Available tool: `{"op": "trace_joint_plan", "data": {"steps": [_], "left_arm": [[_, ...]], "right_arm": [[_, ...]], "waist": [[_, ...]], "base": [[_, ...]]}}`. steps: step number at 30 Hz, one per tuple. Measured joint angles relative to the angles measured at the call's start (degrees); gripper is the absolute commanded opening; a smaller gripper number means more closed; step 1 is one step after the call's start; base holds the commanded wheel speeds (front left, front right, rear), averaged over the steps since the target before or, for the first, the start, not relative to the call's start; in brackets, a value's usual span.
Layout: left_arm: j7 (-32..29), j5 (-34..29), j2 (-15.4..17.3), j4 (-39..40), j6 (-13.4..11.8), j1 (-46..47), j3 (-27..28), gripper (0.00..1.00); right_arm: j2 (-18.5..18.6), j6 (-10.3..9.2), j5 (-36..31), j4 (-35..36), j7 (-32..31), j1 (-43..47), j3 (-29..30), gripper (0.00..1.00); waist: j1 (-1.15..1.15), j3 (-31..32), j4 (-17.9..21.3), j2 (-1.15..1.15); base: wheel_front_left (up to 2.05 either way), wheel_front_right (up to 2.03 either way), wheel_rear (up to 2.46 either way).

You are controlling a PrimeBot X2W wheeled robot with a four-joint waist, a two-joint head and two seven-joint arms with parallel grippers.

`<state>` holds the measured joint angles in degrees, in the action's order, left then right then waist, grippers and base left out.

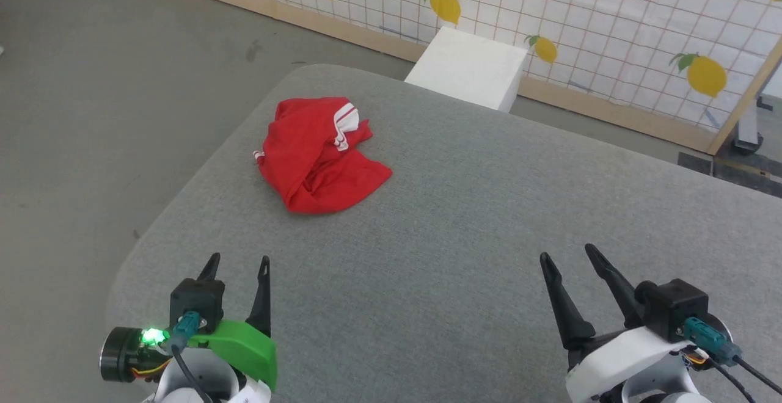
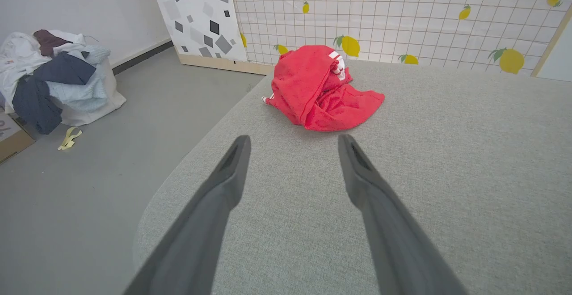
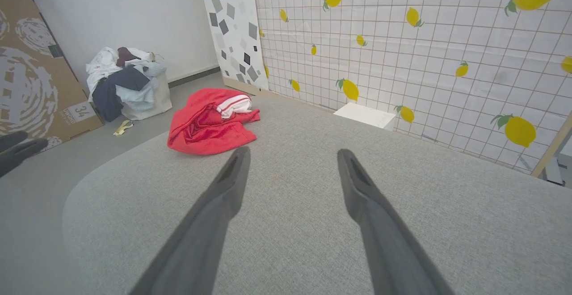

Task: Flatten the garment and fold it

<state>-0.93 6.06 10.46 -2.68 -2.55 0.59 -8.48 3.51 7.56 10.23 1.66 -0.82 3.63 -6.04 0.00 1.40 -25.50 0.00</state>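
The garment [image 1: 317, 156] is a red T-shirt crumpled in a heap near the far left corner of the grey table [image 1: 464, 207], with a bit of white striped sleeve showing on top. It also lies ahead in the left wrist view, garment [image 2: 319, 91], and to the left in the right wrist view, garment [image 3: 208, 123]. My left gripper [image 1: 238, 262] hovers open over the table's near left part, well short of the heap. My right gripper [image 1: 568, 256] is open over the near right part, far from the cloth. Both hold nothing.
A white box [image 1: 470, 67] stands on the floor behind the table, against a lemon-print grid screen [image 1: 611, 24]. A bag piled with clothes [image 2: 58, 78] sits on the grey floor to the left, beside a cardboard panel [image 3: 35, 71]. The table's rounded left edge [image 1: 140, 250] is close to my left gripper.
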Motion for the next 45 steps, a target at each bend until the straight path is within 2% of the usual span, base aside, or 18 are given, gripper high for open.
{"op": "trace_joint_plan", "data": {"steps": [9, 17, 21, 26, 30, 34, 41, 45], "left_arm": [[-0.01, 0.01, 0.49, 0.15, -0.05, 0.41, -0.19, 1.0], [-0.69, 0.58, 0.83, 0.98, -0.26, 0.43, -0.34, 1.0], [-1.77, 0.68, 2.19, 0.75, 1.37, 2.76, -1.1, 1.0], [-4.54, 3.39, 4.14, -3.45, 3.79, 11.85, 0.49, 1.0], [-8.03, 5.57, 6.27, -9.21, 7.13, 20.7, 0.59, 1.0], [-10.98, 9.8, 8.62, -13.91, 8.79, 29.71, 1.69, 1.0], [-14.66, 14.02, 15.67, -22.08, 9.65, 42.33, -0.6, 1.0], [-17.62, 18.11, 18.18, -26.11, 9.67, 46.62, -5.09, 1.0]], "right_arm": [[-0.26, 0.0, 0.37, -0.13, 0.08, 0.0, -0.4, 1.0], [-0.16, 0.0, 0.34, 0.33, -0.04, -0.01, -0.75, 1.0], [0.85, 0.0, 0.04, 1.77, -0.6, -0.19, -0.57, 1.0], [2.32, 0.0, -0.58, 4.16, -1.59, -1.45, 0.32, 1.0], [4.45, 0.0, -1.53, 6.83, -2.46, -3.02, 0.85, 1.0], [5.75, 0.0, -2.4, 8.66, -2.7, -3.73, 1.92, 1.0], [7.06, 0.0, -3.22, 10.61, -2.65, -5.2, 2.75, 1.0], [7.77, 0.0, -3.3, 11.06, -2.52, -6.07, 3.0, 1.0]], "waist": [[0.0, 0.09, -0.83, 0.0], [0.0, -1.12, 0.21, 0.0], [0.0, -2.82, 1.03, 0.0], [0.0, -6.24, 2.31, 0.0], [0.0, -10.19, 3.77, 0.0], [0.01, -14.38, 5.3, 0.0], [0.01, -21.64, 8.04, 0.0], [0.01, -25.15, 9.64, 0.0]], "base": [[0.0, 0.0, 0.0], [0.0, 0.0, 0.0], [0.0, 0.0, 0.0], [0.0, 0.0, 0.0], [0.0, 0.0, 0.0], [0.0, 0.0, 0.0], [0.0, 0.0, 0.0], [0.0, 0.0, 0.0]]}}
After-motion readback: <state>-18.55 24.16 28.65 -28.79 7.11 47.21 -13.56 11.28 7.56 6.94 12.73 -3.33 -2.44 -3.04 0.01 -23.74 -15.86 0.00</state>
